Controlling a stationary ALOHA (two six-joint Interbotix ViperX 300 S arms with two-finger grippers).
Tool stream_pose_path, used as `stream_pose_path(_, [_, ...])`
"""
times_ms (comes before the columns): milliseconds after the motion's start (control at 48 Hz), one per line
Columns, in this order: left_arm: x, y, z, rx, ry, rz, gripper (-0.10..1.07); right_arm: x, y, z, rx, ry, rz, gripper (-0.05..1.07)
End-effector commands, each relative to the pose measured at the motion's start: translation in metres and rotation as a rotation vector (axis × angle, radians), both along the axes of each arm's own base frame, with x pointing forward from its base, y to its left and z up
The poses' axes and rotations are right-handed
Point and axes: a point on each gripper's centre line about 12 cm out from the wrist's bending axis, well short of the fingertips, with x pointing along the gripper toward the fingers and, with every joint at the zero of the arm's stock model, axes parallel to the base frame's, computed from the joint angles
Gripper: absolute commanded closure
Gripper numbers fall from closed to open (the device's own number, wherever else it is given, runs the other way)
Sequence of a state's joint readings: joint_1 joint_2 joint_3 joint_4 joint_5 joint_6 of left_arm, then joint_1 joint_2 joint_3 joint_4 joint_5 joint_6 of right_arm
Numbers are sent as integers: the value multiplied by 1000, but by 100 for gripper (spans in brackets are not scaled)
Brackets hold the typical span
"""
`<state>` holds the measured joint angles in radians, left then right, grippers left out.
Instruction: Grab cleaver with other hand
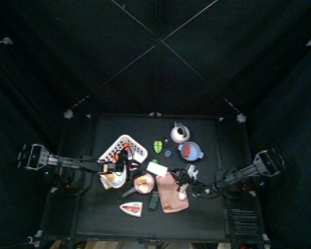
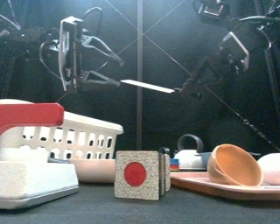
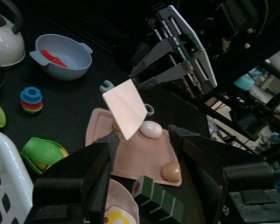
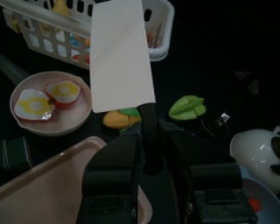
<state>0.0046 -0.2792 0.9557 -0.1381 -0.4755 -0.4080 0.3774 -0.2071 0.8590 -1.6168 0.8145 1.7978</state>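
Cleaver aloft between two arms

Table point(image 1: 104, 229) below is crowded: white basket point(image 2: 73, 140), pink cutting board point(image 3: 136, 149), kettle point(image 4: 265, 149). Above it the right gripper point(image 4: 150, 131) pinches the cleaver point(image 4: 122, 57) by its dark handle, blade held out level in mid-air toward the other arm. The left gripper point(image 3: 154, 171) faces that blade with jaws spread wide, apart from it. Only the flat, slick blade is free to grab, so a skewed closing could knock it loose onto the clutter.

My cleaver point(image 4: 122, 61) has a white-silver blade and dark handle; below lie a pink board point(image 3: 140, 149) and white basket point(image 4: 60, 26).
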Motion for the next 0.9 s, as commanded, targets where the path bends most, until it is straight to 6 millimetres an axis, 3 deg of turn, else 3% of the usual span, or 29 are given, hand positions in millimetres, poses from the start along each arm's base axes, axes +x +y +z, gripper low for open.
stream_pose_path(0, [4,3,4,-2,-18,10,11,5,5,13,-12,-42,20,54])
stream_pose_path(438, [19,2,7,-14,-31,10,12,8,24,15,-44,-50,94,54])
stream_pose_path(875, [19,-12,15,-116,-69,-64,12,7,21,15,-54,-55,70,54])
